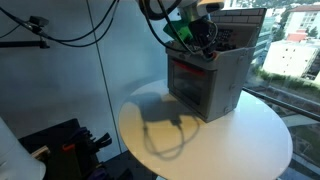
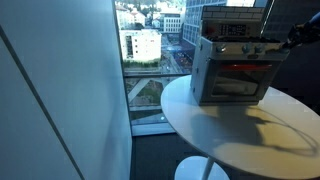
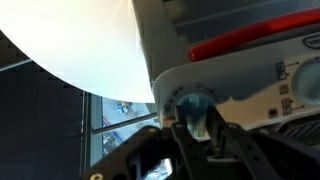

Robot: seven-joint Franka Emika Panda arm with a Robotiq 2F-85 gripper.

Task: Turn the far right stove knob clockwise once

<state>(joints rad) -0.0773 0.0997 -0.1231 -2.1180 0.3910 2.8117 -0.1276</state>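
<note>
The grey toy stove [image 1: 208, 85] stands on a round white table [image 1: 200, 140] and also shows in an exterior view [image 2: 235, 70] with its dark window. In the wrist view the stove's front panel [image 3: 250, 80] fills the top right, with a red handle [image 3: 245, 42]. A bluish knob [image 3: 195, 108] sits between my gripper's [image 3: 195, 125] two dark fingers, which are still closing on it. In an exterior view my gripper [image 1: 190, 35] is at the stove's upper front corner.
The round table's edge [image 2: 200, 140] is close to a tall window with a city view below. Black cables [image 1: 70, 30] hang at the back. Dark equipment [image 1: 60, 145] stands beside the table.
</note>
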